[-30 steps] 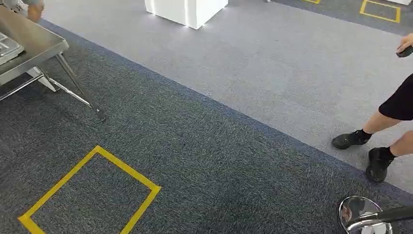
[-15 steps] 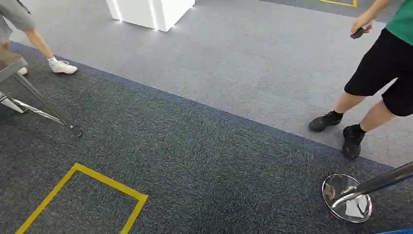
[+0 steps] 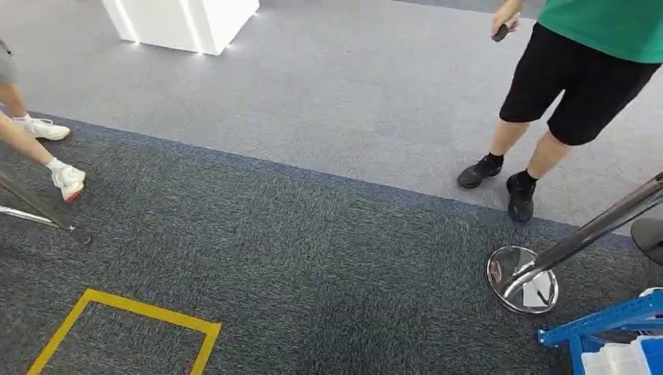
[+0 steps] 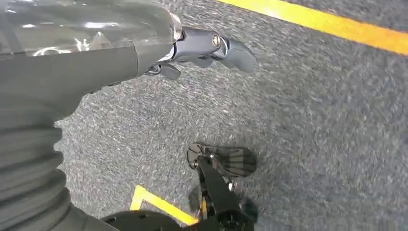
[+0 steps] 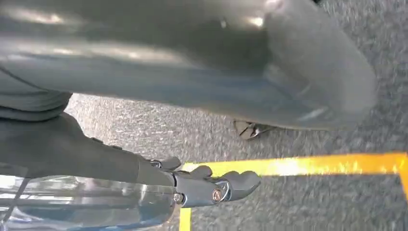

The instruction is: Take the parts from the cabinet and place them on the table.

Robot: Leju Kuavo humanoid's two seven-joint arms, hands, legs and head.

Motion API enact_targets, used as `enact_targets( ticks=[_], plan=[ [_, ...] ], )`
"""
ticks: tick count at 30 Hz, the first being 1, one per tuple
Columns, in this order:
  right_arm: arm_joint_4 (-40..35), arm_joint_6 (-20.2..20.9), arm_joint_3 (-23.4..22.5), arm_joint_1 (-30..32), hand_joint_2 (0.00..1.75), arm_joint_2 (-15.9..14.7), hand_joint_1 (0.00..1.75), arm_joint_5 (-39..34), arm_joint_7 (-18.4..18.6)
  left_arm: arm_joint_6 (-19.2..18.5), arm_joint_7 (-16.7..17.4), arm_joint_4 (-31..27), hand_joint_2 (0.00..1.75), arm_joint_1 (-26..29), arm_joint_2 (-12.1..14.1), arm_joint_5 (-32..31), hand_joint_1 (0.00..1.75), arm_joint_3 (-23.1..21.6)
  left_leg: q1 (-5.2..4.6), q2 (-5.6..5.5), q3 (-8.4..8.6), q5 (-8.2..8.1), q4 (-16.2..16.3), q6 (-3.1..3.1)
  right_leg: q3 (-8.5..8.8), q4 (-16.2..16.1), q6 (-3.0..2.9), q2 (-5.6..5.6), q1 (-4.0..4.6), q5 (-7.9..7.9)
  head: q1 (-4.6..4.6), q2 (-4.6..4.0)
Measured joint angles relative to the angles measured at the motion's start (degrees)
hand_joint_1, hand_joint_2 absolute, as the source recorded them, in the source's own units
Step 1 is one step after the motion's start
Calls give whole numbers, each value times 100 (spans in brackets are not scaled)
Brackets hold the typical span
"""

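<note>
A corner of the blue cabinet frame enters the head view at the lower right, with a white bin inside it; no parts can be made out. One thin metal leg of the table shows at the left edge. My left hand hangs over the dark carpet in the left wrist view, fingers stretched out and holding nothing. My right hand hangs the same way in the right wrist view, empty, above a yellow tape line.
A chrome stanchion base with a slanting pole stands just left of the cabinet. A person in a green shirt and black shorts stands behind it. Another person's white shoes are at the left. A yellow floor square lies lower left, a white block far back.
The camera has swung to the right: the table has slid off to the left, the person in green and the stanchion have come further in, and the blue cabinet corner has appeared.
</note>
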Motion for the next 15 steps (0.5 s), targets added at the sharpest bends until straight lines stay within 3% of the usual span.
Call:
enact_targets(
  ticks=[1,2,5,6,7,8,10,11,12,13,15],
  plan=[
    [0,0,0,-16,0,0,0,0,-4,0,0,0,175,4,0,0,0,0,-40,34,0,-28,23,-39,84,-186,-48,-166,56,-55,0,0],
    [0,2,0,-21,0,0,0,0,-15,-2,-2,0,175,3,0,0,0,0,-37,60,1,-46,28,-73,71,-200,-69,-66,51,-20,0,0],
    [0,2,0,3,0,0,0,0,-24,-2,-2,0,175,-39,0,0,0,0,-34,205,58,-62,4,-151,50,-227,-137,85,64,-11,0,0],
    [0,2,0,-1,0,11,0,0,-28,0,-6,-2,175,-46,4,0,0,0,-4,119,42,-122,71,-186,92,-281,-169,136,3,31,0,0],
    [0,7,0,0,0,24,0,-2,-35,-2,-26,0,175,-47,2,-4,0,0,6,-137,-38,-279,267,-223,93,-296,-197,176,-3,44,-2,0],
    [2,7,0,-10,0,24,0,-6,-50,0,-37,0,175,-33,0,-2,0,0,30,-294,-224,-534,682,-243,79,-296,-219,218,-1,52,-2,0],
    [0,7,0,-18,0,26,0,-15,-57,26,-44,0,175,-4,9,4,0,0,50,-386,-664,-933,1617,-279,59,-291,-230,351,5,59,-2,0],
    [0,0,0,-17,0,26,0,-24,-57,35,-46,0,175,10,11,7,0,2,54,-390,-798,-968,1877,-288,56,-281,-229,422,5,60,-2,0],
    [0,-9,0,-14,0,26,0,-31,-57,48,-46,0,175,14,11,9,0,2,65,-390,-792,-841,1821,-294,61,-275,-227,494,4,60,-2,0],
    [2,-13,0,-14,0,39,0,-48,-57,72,-46,0,175,11,15,17,0,2,81,-396,-661,-590,1498,-294,65,-263,-221,564,3,56,-2,0],
    [2,-28,0,-22,0,72,0,-70,-41,100,-44,-2,175,6,33,22,0,4,117,-514,-227,-41,505,-292,74,-224,-186,702,-6,39,-2,0]
  ],
)
